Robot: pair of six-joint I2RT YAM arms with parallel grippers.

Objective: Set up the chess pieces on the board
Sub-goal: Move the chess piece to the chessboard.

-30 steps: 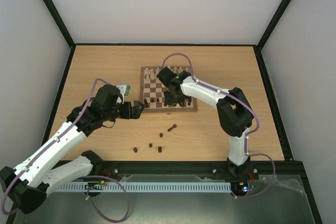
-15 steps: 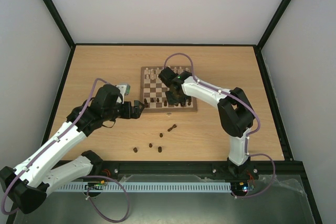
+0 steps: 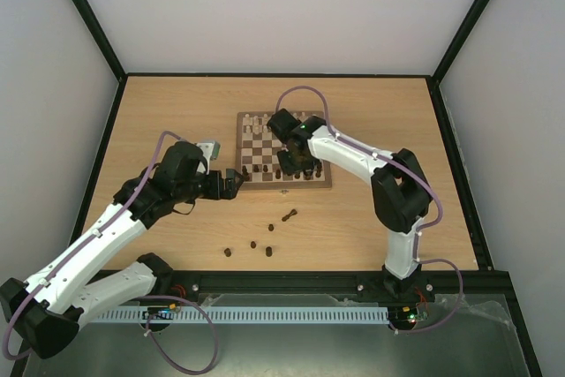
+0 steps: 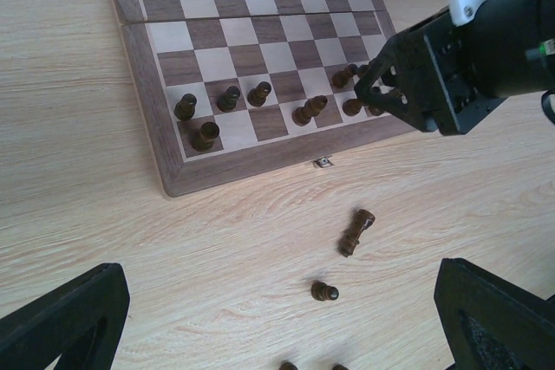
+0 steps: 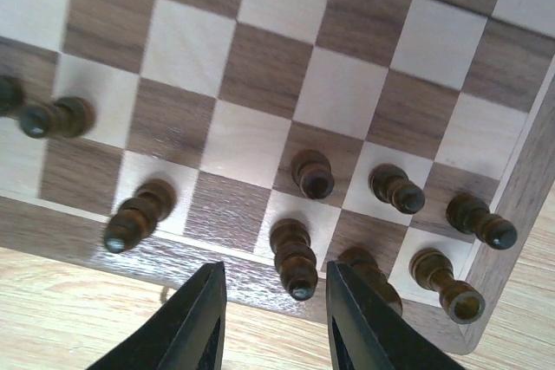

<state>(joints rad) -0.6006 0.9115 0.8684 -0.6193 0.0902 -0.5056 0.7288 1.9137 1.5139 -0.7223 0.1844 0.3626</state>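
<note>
The board point(image 3: 265, 185) lies mid-table with several dark chess pieces standing in its two near rows. My right gripper point(image 5: 276, 318) hangs over the near right squares, open. A dark piece point(image 5: 293, 259) stands upright on a front-row cream square between the fingers point(image 5: 195, 318), with a gap on each side. From the left wrist view that gripper point(image 4: 373, 93) covers the board's near right corner. My left gripper point(image 4: 277, 327) is open wide above the table just left of the board, holding nothing. Loose dark pieces lie in front: one on its side point(image 4: 356, 232) and a pawn point(image 4: 324, 291).
Cream-white pieces point(image 3: 256, 118) line the board's far row. Three more dark pieces point(image 3: 253, 244) lie scattered on the wood nearer the arm bases. A small clasp point(image 4: 323, 161) sits on the board's near edge. Black frame rails border the table.
My right gripper has opened and let go of the dark piece, which now stands on the front row. The left arm has not moved.
</note>
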